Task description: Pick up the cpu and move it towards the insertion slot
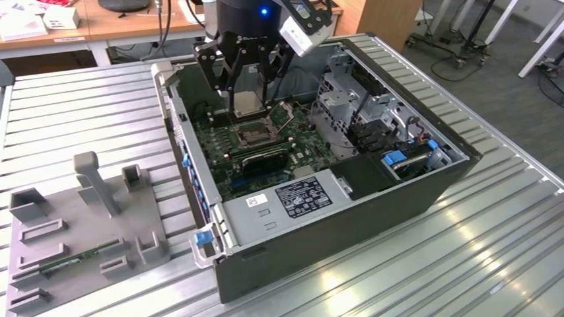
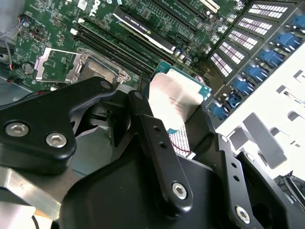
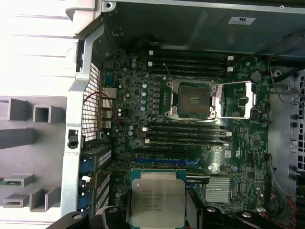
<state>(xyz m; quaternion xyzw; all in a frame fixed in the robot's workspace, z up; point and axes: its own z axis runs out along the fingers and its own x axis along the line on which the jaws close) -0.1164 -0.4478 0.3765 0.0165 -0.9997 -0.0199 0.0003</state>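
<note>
The pincer [image 3: 157,210] is pinching the cpu [image 3: 157,198] by two opposite edges, its black fingers [image 3: 196,210] pressed against the chip's sides; in the first wrist view the silvery-beige face of the chip is turned to the camera, framed by its green rim. In the second wrist view the same chip [image 2: 175,101] sits between the black links of the pincer [image 2: 178,121], held clear above the green motherboard [image 2: 52,19].

Beyond the chip in the first wrist view lie the long black memory slots [image 3: 186,134], and past those the insertion slot [image 3: 193,99], its silvery frame swung open and its dark centre bare. The cpu is well apart from it and not over it.

In the exterior view the pincer [image 1: 244,105] hangs inside the open computer case [image 1: 352,224] with the cpu [image 1: 244,101] held above the board, and the insertion slot [image 1: 252,134] lies just below and nearer the camera. The case rests on a ribbed metal tabletop [image 1: 440,264]. On the exterior view's left a grey plastic fixture tray [image 1: 79,224] lies on the same tabletop, with a green memory stick [image 1: 75,257] lying in one of its recesses. Farther back stands a wooden desk [image 1: 115,23].
</note>
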